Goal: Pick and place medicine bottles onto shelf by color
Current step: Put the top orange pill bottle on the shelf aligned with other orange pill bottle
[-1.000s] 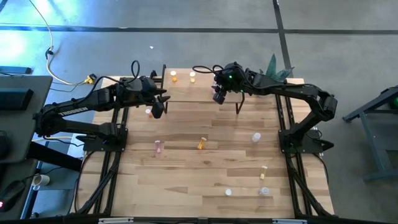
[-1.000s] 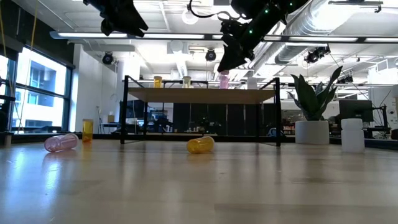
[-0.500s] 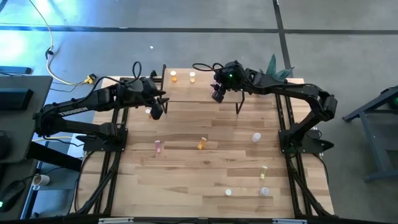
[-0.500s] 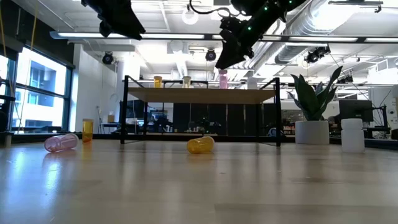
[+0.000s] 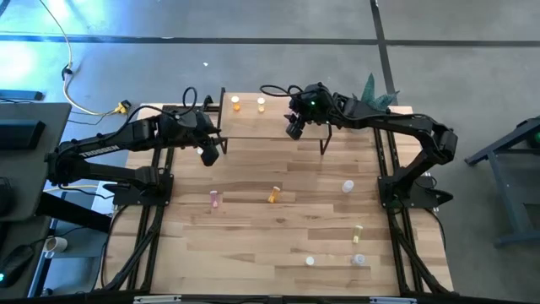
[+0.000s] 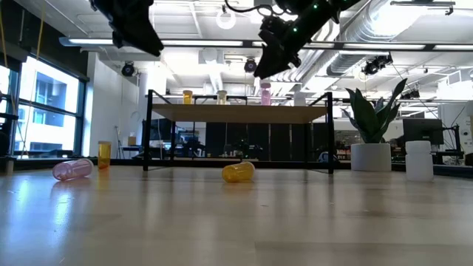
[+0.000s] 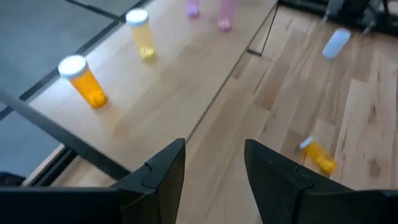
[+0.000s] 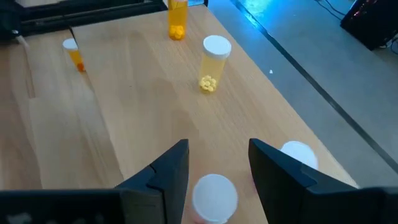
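both end effectors hang released and empty: the right end effector (image 5: 294, 128) above the shelf (image 5: 274, 122) over a pink bottle (image 6: 265, 94), the left end effector (image 5: 209, 155) beside the shelf's left end. orange bottle (image 5: 235, 105) and yellow bottle (image 5: 261, 105) stand on the shelf; other bottles lie scattered on the bench (image 5: 253, 236).

Both arms matte black, jointed tubular links; white lettering on left arm's link (image 5: 99, 149); green indicator light on right wrist (image 5: 314, 103); black cable loops.
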Robot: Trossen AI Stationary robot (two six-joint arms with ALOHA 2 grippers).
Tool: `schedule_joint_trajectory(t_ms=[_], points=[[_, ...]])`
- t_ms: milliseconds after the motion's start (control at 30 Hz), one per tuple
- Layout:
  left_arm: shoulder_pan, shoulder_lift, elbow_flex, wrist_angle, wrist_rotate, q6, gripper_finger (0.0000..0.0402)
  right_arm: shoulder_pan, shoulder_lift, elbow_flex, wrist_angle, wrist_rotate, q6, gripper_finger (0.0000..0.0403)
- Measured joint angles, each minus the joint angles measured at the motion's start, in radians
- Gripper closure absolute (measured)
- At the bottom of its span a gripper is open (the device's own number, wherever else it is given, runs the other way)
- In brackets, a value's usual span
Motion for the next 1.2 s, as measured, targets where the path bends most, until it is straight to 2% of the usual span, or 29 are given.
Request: schedule_joint_trajectory(t_ms=[233, 433, 600, 833, 1200], points=[[0.0, 0.0, 0.0, -0.045, 0.0, 0.0, 0.0245, 0.052, -0.001, 0.001, 0.014, 0.024, 0.036, 0.0245], [0.0, 0.0, 0.0, -0.108, -0.009, -0.017, 0.0245, 0.106, -0.003, 0.07, 0.015, 0.066, 0.035, 0.0245], [0.0, 0.0, 0.0, -0.242, -0.01, -0.13, 0.0245, 0.144, -0.004, 0.15, -0.001, 0.164, -0.027, 0.0245], [0.0, 0.0, -0.001, -0.387, -0.053, -0.321, 0.0245, 0.14, -0.005, 0.232, -0.103, 0.174, -0.059, 0.0245], [0.039, -0.022, -0.193, -0.364, -0.106, -0.651, 0.0245, 0.105, -0.005, 0.25, -0.204, 0.174, -0.15, 0.0245]])
